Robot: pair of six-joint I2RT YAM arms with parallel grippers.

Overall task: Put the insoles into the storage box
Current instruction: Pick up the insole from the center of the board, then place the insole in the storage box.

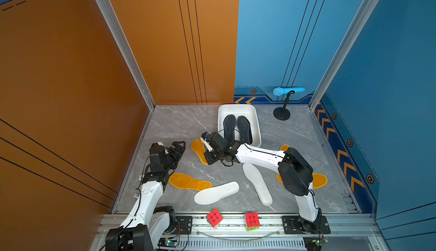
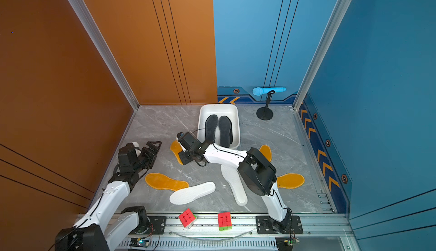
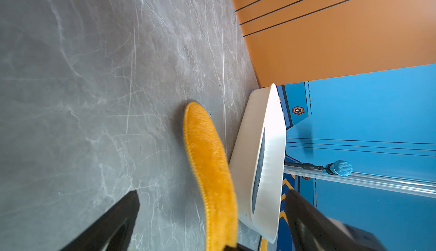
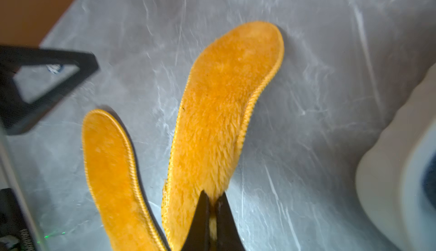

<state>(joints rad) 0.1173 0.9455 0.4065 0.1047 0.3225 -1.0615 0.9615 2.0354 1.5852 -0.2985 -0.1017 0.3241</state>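
Right end effector (image 4: 213, 200): jaws closed narrow, pinching one end of a fuzzy orange insole (image 4: 219, 101), which sits just beside the storage box (image 1: 236, 107). Left end effector (image 1: 178, 146): jaws spread wide, holding nothing, over the bare tabletop (image 1: 169, 124). The storage box holds two dark insoles (image 1: 230, 126) side by side. Two white insoles (image 1: 215, 193) and three further orange insoles (image 1: 188, 181) lie outside it.

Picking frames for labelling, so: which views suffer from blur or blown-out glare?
Right wrist view: motion-smeared, the storage box soft, the orange insole in the right gripper somewhat sharper. Left wrist view: storage box rim blown out white. Both top views: sharp, evenly lit.
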